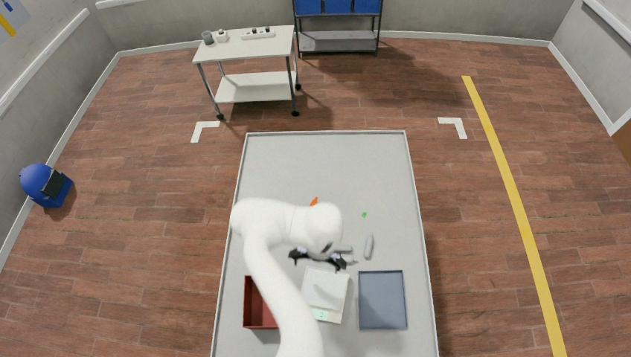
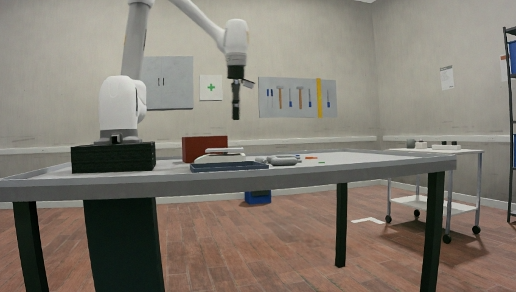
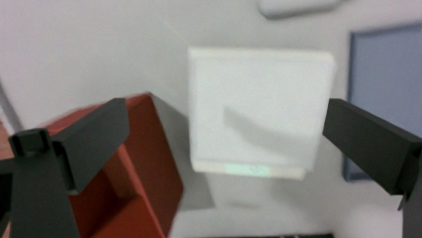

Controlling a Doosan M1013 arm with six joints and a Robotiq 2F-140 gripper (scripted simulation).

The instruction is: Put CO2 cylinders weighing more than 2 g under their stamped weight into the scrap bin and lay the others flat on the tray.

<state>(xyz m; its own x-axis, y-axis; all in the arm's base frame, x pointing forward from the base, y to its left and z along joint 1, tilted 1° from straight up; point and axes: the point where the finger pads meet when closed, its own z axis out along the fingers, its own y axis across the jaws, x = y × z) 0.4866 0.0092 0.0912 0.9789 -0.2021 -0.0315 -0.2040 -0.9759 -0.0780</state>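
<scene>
Three grey CO2 cylinders lie on the table behind the scale. One (image 1: 368, 246) is in full view, and two (image 1: 344, 248) (image 1: 350, 261) are partly hidden by my wrist. In the side view they form a low cluster (image 2: 282, 159). The white scale (image 1: 325, 289) stands between the red scrap bin (image 1: 257, 303) and the blue-grey tray (image 1: 382, 299), and its plate is bare. My gripper (image 2: 235, 108) hangs open and empty high above the scale's far edge. The wrist view shows the gripper (image 3: 233, 144) over the scale (image 3: 258, 111), with the bin (image 3: 144, 169), the tray (image 3: 383, 99) and one cylinder's end (image 3: 297, 6).
A small orange marker (image 1: 313, 201) and a green one (image 1: 364, 214) lie on the table farther back. My black base block (image 2: 112, 156) stands at the table's near end. A raised rim runs round the table top. A cart (image 1: 245, 44) stands beyond the table.
</scene>
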